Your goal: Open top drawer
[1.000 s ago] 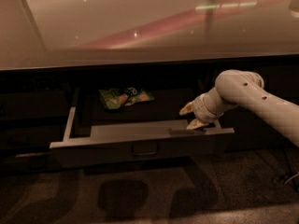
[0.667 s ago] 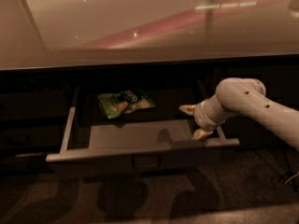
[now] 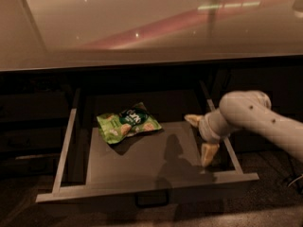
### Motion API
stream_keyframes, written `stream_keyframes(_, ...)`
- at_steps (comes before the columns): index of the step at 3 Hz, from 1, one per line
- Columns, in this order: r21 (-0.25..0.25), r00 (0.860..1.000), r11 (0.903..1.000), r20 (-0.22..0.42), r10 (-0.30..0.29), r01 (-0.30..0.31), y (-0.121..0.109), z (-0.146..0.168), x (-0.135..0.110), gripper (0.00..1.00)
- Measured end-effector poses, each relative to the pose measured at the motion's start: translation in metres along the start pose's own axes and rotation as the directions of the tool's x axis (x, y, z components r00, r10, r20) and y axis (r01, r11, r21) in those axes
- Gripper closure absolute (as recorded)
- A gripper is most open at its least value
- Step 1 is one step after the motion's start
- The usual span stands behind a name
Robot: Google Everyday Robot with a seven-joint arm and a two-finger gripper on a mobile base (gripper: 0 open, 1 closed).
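Observation:
The top drawer stands pulled far out below the counter, with pale grey sides, rim and floor, and a small dark loop handle at the middle of its front. A green snack bag lies on the drawer floor towards the back left. My gripper is inside the drawer at its right side, fingers spread apart, one fingertip pointing back-left and the other pointing down near the front rim. It holds nothing.
A glossy pale countertop overhangs the drawer. Dark cabinet fronts flank the drawer on the left and right. The speckled floor lies in front. My pale arm enters from the right.
The drawer has slid further out towards the camera, baring more of its floor and the snack bag. My gripper moved forward with the front rim and has spread open.

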State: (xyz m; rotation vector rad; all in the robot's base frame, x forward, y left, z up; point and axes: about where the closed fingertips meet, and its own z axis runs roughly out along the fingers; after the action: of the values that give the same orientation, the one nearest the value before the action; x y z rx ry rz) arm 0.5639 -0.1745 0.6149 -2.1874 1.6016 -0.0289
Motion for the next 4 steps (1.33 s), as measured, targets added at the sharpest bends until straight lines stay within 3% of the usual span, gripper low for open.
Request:
stream_keyframes(1,-0.026,0.998,0.9988,-0.038,0.04,-0.041,0.0498,0.0079,-0.0023,0.0)
stream_keyframes(4,-0.032,0.998,0.9981,-0.047,0.051,-0.053,0.0566,-0.0003,-0.0054,0.0)
